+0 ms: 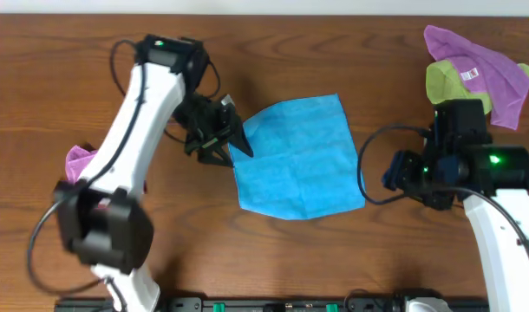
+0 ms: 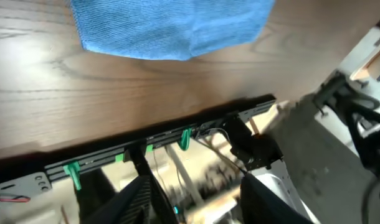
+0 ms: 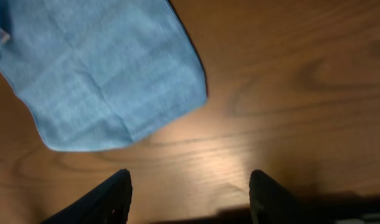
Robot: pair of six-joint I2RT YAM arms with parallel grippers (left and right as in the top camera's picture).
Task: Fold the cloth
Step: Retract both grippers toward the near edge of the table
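Fingers of the left gripper (image 1: 230,149) stand apart with nothing between them, their tips right at the left corner of the cloth (image 1: 297,160). The right gripper (image 3: 191,186) is likewise spread and empty, near the cloth's right corner without touching it. The cloth lies flat mid-counter (image 1: 334,52).

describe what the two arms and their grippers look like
Both are white rounded shells joined by black joint housings. The left arm and right arm each show a small green light on a black housing, with thin black cables looping alongside. The left gripper and right gripper are black, each with two tapered fingers.
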